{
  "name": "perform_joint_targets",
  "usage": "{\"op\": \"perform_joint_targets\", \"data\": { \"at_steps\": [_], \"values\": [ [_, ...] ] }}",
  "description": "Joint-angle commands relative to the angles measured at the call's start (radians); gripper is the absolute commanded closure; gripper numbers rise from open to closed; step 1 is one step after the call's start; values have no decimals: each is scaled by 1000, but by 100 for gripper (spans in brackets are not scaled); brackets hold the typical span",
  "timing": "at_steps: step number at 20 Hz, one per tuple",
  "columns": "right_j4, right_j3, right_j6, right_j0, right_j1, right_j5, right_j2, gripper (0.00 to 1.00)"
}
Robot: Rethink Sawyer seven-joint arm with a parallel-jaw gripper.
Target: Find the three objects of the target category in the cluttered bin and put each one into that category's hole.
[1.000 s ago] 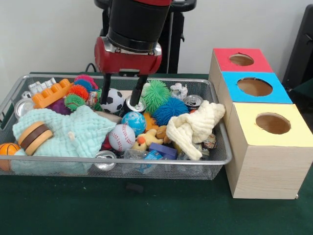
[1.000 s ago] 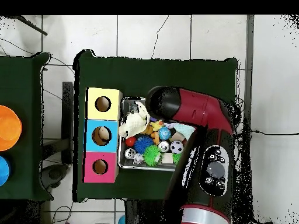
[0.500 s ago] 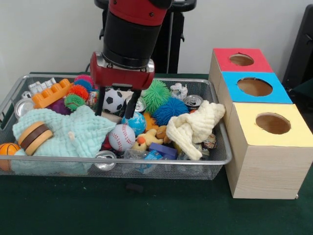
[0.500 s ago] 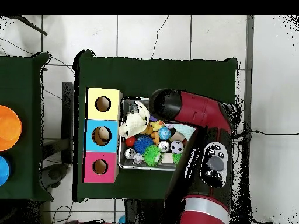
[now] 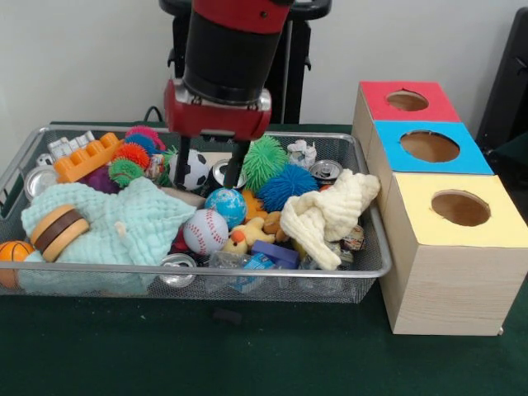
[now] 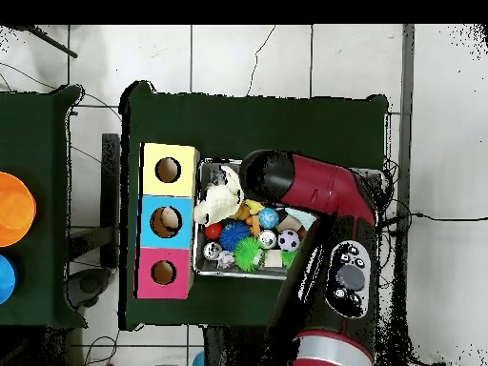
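— So where do the jaws [image 5: 207, 171] of the red and black arm [image 6: 324, 191] stand?

— Over the far middle of the wire mesh bin [image 5: 370, 270], spread apart with nothing between them. One finger hangs just beside the black-and-white soccer ball [image 5: 195, 170], the other in front of a silver can [image 5: 227, 175] lying behind it. Whether either finger touches anything, I cannot tell.

— And the other balls?

— A white baseball with red stitching [image 5: 205, 231] lies near the bin's front middle, with a blue globe-patterned ball [image 5: 225, 205] just behind it. An orange basketball [image 5: 11, 256] sits in the front corner, beside the pale green knitted cloth [image 5: 132, 223] that carries a brown and tan toy burger [image 5: 58, 230].

— What fills the rest?

— A green spiky ball [image 5: 264, 161] and a blue spiky ball [image 5: 286, 186] sit beside the jaws, a cream knotted cloth [image 5: 330, 214] drapes toward the boxes, and an orange toy brick [image 5: 87, 157] lies at the far corner with small spiky balls next to it.

— The holes?

— Three wooden boxes stand in a row on the green bench [image 5: 247, 355] just beside the bin: red-topped [image 5: 406, 100], blue-topped [image 5: 429, 146] and yellow-topped [image 5: 459, 208], each with a round hole. From overhead the blue box's hole shows something pale inside.
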Motion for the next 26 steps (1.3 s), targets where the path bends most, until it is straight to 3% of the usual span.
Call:
{"op": "perform_joint_targets", "data": {
  "at_steps": [1, 6, 9, 16, 23, 26],
  "values": [
    [59, 237, 236, 45, -171, 85, 45, 0],
    [83, 316, 270, 71, -238, 58, 14, 0],
    [97, 295, 295, 71, -209, 62, 0, 0],
    [147, 250, 385, 63, -91, -32, -17, 0],
    [161, 288, 367, 36, -72, -108, 5, 0],
    [164, 250, 405, 51, -59, -88, -13, 0]
  ]
}}
